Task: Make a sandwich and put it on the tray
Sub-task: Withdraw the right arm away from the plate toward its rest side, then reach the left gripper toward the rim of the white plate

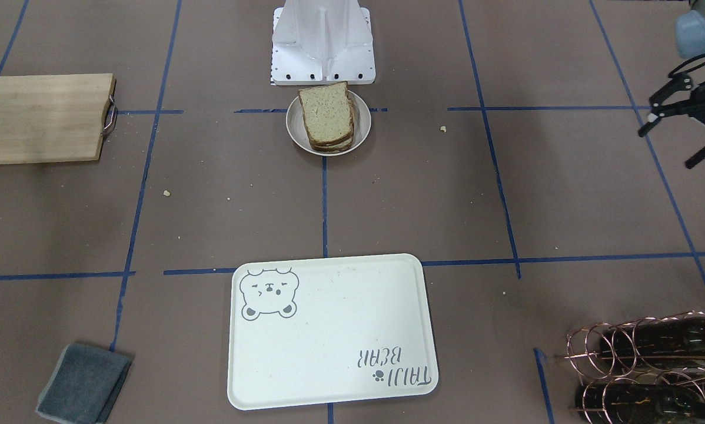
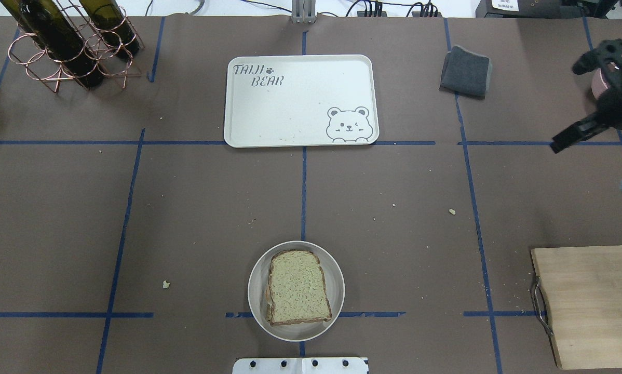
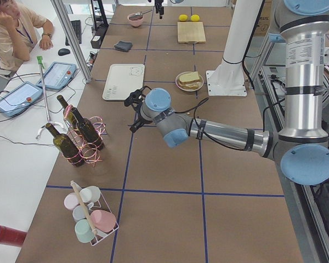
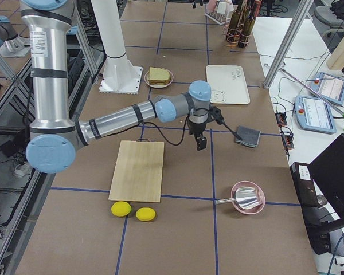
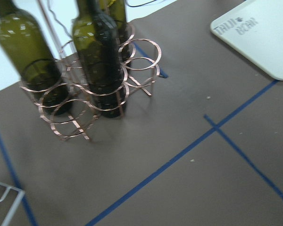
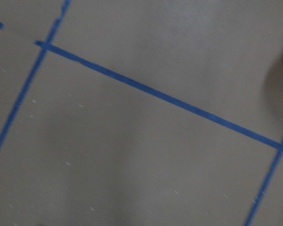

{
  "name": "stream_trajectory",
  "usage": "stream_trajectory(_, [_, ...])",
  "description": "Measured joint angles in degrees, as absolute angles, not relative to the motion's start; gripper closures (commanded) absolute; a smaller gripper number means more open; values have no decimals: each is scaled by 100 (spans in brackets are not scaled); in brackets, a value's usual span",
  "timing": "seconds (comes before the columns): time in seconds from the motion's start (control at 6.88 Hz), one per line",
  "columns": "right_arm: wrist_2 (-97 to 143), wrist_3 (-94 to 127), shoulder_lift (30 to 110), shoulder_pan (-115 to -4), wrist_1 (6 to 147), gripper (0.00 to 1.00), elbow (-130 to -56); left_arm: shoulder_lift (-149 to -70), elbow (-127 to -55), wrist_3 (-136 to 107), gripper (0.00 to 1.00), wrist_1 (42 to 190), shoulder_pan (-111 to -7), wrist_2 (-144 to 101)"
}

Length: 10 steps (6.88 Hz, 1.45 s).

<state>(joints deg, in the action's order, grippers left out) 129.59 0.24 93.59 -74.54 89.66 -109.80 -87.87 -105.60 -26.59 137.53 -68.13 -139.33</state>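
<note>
A stack of bread slices (image 1: 328, 116) sits on a small round white dish (image 1: 293, 126) in front of the robot base; it also shows in the overhead view (image 2: 296, 285). No fried egg is in view. The cream bear tray (image 1: 329, 330) lies bare at the table's far middle, as the overhead view (image 2: 300, 101) also shows. My left gripper (image 1: 667, 146) hovers open and empty far out to the side, away from bread and tray. My right gripper (image 2: 570, 104) is open and empty, hovering near the grey cloth.
A wooden cutting board (image 2: 596, 306) lies near the right arm. A folded grey cloth (image 2: 465, 71) is beside the tray. A copper wine rack with bottles (image 2: 67, 47) stands at the far left corner. Lemons (image 4: 132, 211) and a pink bowl (image 4: 247, 197) lie beyond the board.
</note>
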Motion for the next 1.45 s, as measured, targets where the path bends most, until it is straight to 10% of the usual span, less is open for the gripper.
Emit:
stream_trajectory(0.73, [13137,-940,10907,-9232,8897,0,-10759,-9955,-10794,-7271,33,13130,-3189,-11100])
stream_trajectory(1.45, [13106,-940,10942,-9298,8894,0,-10753,-10650,-10513,-8338,45,12804,-1707,-9706])
